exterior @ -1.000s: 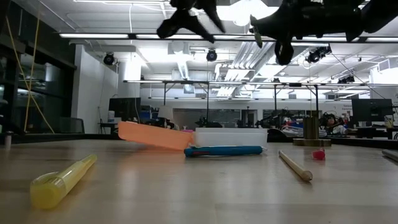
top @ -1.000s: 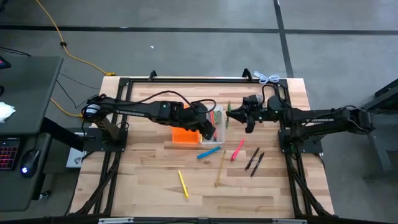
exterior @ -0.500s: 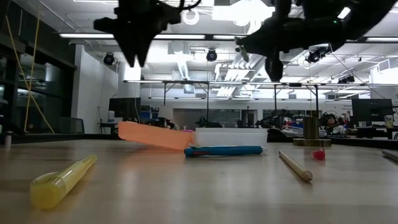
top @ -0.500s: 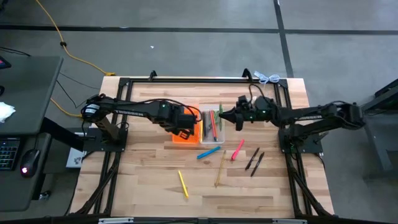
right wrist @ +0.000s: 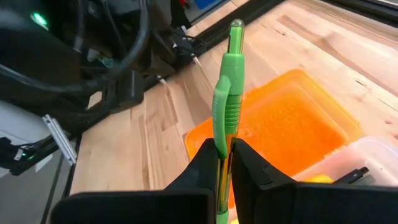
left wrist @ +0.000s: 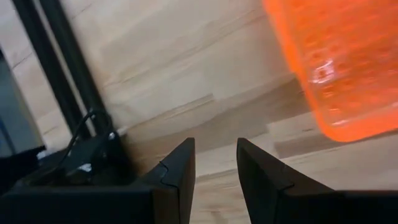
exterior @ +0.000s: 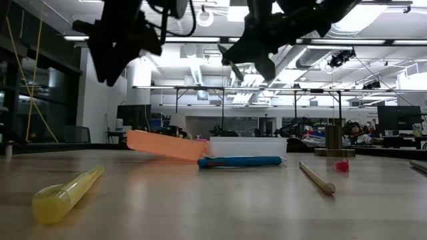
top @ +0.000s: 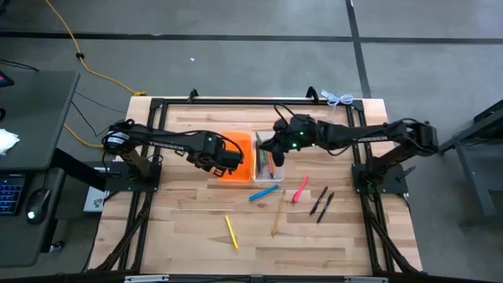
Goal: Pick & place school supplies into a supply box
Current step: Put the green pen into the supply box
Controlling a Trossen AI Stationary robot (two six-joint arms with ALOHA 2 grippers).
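The supply box lies mid-table, its orange half (top: 236, 167) beside its clear tray (top: 269, 167), which holds several pens. My right gripper (top: 267, 149) hovers above the tray, shut on a green pen (right wrist: 225, 93). My left gripper (top: 222, 157) hangs above bare wood just left of the orange half (left wrist: 333, 62), its fingers a little apart and touching nothing. Loose on the wood nearer the front lie a blue marker (top: 263, 192), a pink marker (top: 300, 189), a wooden pencil (top: 279, 212), a yellow marker (top: 232, 233) and two black pens (top: 320, 204). My right gripper pinches the green pen between its two fingers (right wrist: 208, 163), at the barrel below the clip (right wrist: 221, 140). The fingers reach in from the table's right side. The clip end (right wrist: 236, 28) sticks out past the fingertips, and the pen is lifted clear above the box.
A black metal frame (top: 236, 102) runs round the table's far and side edges. A brass bell-shaped object (exterior: 333, 141) stands on the table at the right in the low view. Bare wood lies between the yellow marker and the near edge.
My right gripper has carried the green pen toward the table's left, from beside the box to above the clear tray. My left gripper has drawn back toward the table's left, from over the tray to over bare wood just left of the orange half. The box and loose supplies have not moved.
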